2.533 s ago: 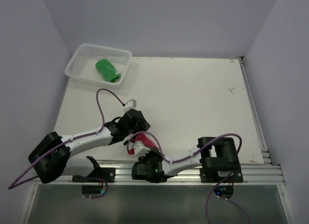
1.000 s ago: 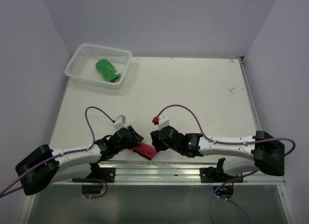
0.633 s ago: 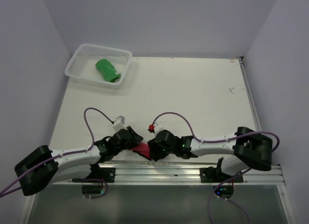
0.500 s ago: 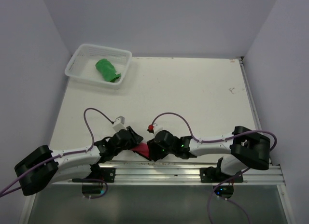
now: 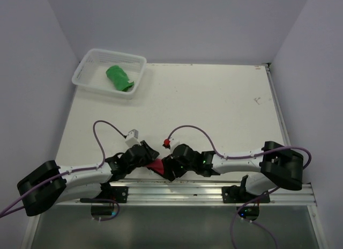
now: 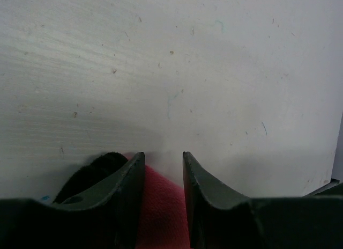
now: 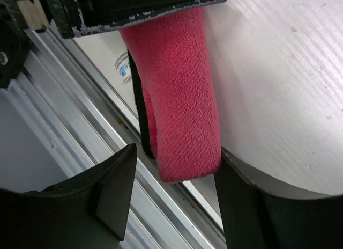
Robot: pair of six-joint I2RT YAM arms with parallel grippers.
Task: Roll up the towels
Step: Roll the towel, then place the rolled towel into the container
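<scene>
The red towel [image 5: 157, 166] lies folded at the table's near edge, its dark grey underside [image 6: 92, 174] showing beside it. My left gripper [image 5: 149, 160] is shut on the red towel [image 6: 161, 206], with red cloth filling the gap between its fingers [image 6: 127, 191]. My right gripper [image 7: 177, 152] stands open around the towel's free end [image 7: 179, 99]. Its right finger touches the cloth and its left finger [image 7: 115, 187] stands apart. In the top view the right gripper [image 5: 168, 169] meets the left one over the towel. The green towel [image 5: 119, 78] lies rolled in the basket.
The white mesh basket [image 5: 86, 67] stands at the table's back left corner. An aluminium rail [image 7: 80, 115] runs along the near edge just below the red towel. Purple cables [image 5: 110, 125] loop above both wrists.
My right arm has turned at the wrist and its gripper has come around the red towel's end, jaws a little wider. The left gripper has kept its hold and moved down and toward the near edge.
</scene>
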